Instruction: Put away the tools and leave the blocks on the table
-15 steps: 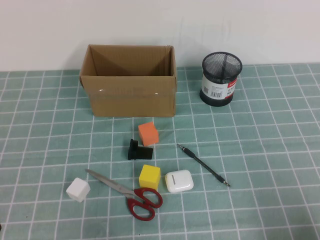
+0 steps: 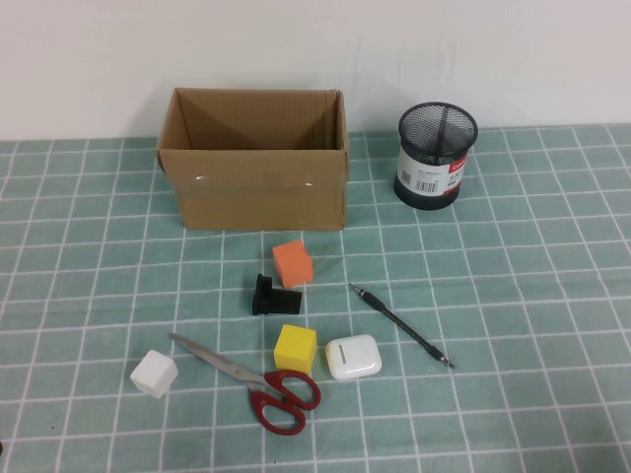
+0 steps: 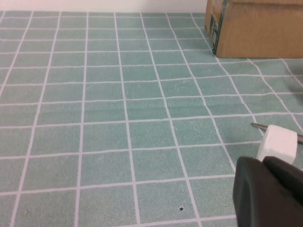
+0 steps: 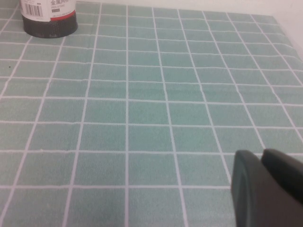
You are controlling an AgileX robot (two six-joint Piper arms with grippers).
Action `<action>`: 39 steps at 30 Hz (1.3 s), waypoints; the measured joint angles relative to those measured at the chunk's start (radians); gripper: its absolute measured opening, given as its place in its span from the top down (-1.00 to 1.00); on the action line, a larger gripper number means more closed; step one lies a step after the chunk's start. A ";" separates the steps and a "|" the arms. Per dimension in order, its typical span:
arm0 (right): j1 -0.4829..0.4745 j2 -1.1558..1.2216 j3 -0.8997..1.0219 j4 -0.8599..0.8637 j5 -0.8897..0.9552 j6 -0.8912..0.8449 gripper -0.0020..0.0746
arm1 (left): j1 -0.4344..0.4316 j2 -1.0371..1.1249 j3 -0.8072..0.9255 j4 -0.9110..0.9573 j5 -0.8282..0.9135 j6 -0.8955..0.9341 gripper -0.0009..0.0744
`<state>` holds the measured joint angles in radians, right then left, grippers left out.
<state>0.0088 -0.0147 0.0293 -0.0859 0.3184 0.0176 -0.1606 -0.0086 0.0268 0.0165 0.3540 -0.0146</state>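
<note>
Both tools are lying untouched: the left gripper [image 3: 270, 189] and right gripper [image 4: 267, 187] are being kept clenched, empty, seemingly off the high view. The yellow block [image 2: 295, 348], just beside the scissors [image 2: 251, 375], is probably being risked, since a careless grasp could drag it.

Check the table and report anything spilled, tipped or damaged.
Nothing stands out. The cardboard box and mesh pen holder stand upright; scissors, pen and blocks lie loose on the cloth. Left gripper and right gripper are shut and empty, low over the table.
</note>
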 joint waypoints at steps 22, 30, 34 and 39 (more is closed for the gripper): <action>0.000 0.000 0.000 0.002 0.000 0.000 0.97 | 0.000 0.000 0.000 0.000 0.000 0.000 0.99; 0.000 0.000 0.000 0.002 0.000 0.000 0.97 | 0.000 0.000 0.000 0.000 0.000 0.000 0.99; 0.000 0.000 0.000 0.002 0.000 0.000 0.97 | 0.000 0.000 0.000 0.000 0.000 0.000 0.99; 0.000 0.000 0.000 0.002 0.000 0.000 0.97 | 0.000 0.000 0.000 -0.041 -0.004 -0.035 0.99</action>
<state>0.0088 -0.0147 0.0293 -0.0843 0.3184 0.0176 -0.1606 -0.0086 0.0268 -0.0244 0.3501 -0.0491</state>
